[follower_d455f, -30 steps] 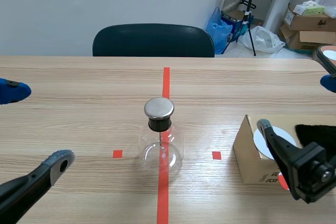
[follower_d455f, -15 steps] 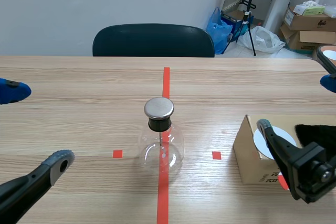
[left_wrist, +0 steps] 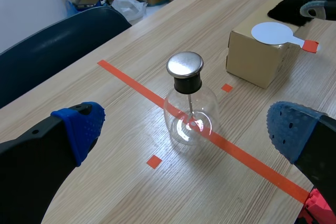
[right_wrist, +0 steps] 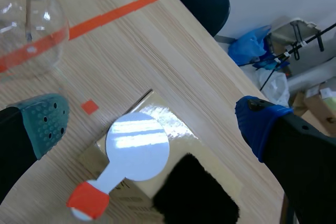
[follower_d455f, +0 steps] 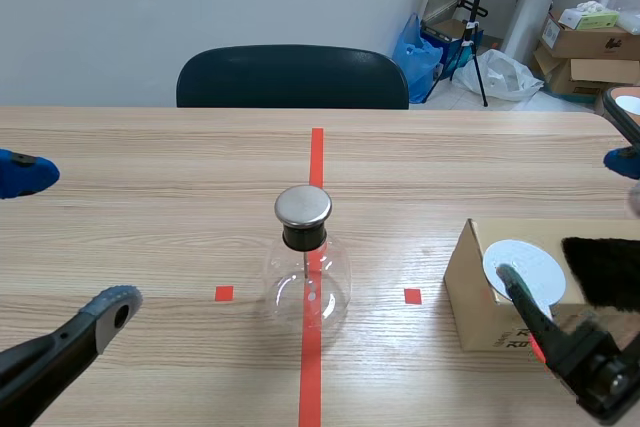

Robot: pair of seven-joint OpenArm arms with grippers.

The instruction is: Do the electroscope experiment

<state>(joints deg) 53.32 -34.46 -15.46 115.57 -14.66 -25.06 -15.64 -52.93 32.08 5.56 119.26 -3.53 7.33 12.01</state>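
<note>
Glass electroscope flask (follower_d455f: 308,272) upright on the desk (follower_d455f: 150,147), on its middle tape line, left pincer (follower_d455f: 68,239) spread wide, apart from it, right pincer (follower_d455f: 565,217) parted above cardboard box (follower_d455f: 475,297) bearing white disc paddle (follower_d455f: 523,262) and black fur (follower_d455f: 605,269), chair (follower_d455f: 292,77) behind.

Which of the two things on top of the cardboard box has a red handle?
The flat white disc: its short stem ends in a red grip. The black furry cloth beside it has no handle.
</note>
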